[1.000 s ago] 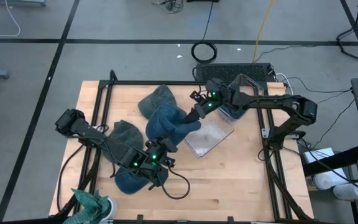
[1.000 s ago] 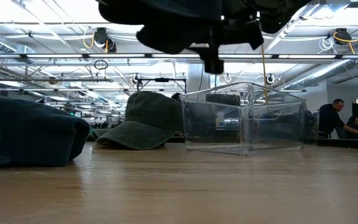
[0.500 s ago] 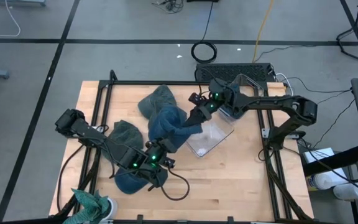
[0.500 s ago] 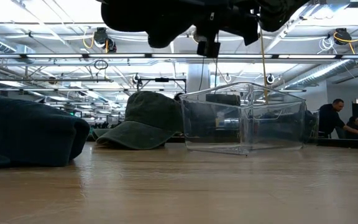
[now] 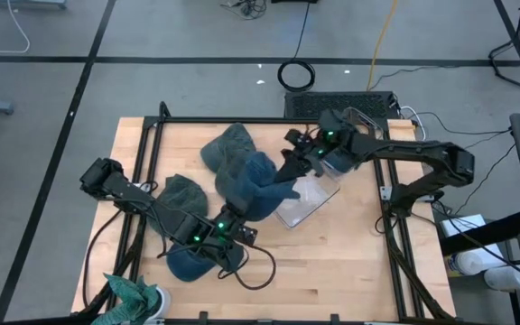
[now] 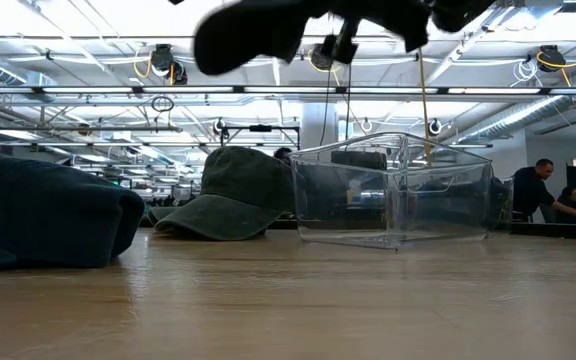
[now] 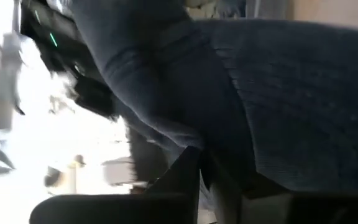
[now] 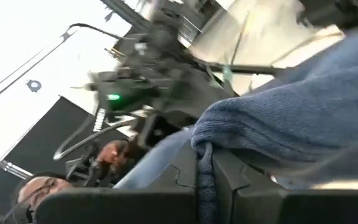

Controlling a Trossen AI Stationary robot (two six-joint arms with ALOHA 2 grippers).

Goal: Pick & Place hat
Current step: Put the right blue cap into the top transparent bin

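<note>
Blue baseball cap [image 5: 253, 185], soft and slouchy, hangs in the air stretched between both grippers. Right gripper [image 5: 289, 175] has its fingers [image 8: 185, 171] pinched together on the hat's edge; left gripper [image 5: 229, 217] fingers [image 7: 182, 177] are opening at its opposite end. A clear plastic box [image 5: 303, 200] sits below the right fingers.

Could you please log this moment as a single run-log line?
left tool: opening on blue hat | right tool: shut on blue hat | hat: held aloft beside clear bin | not yet placed
</note>
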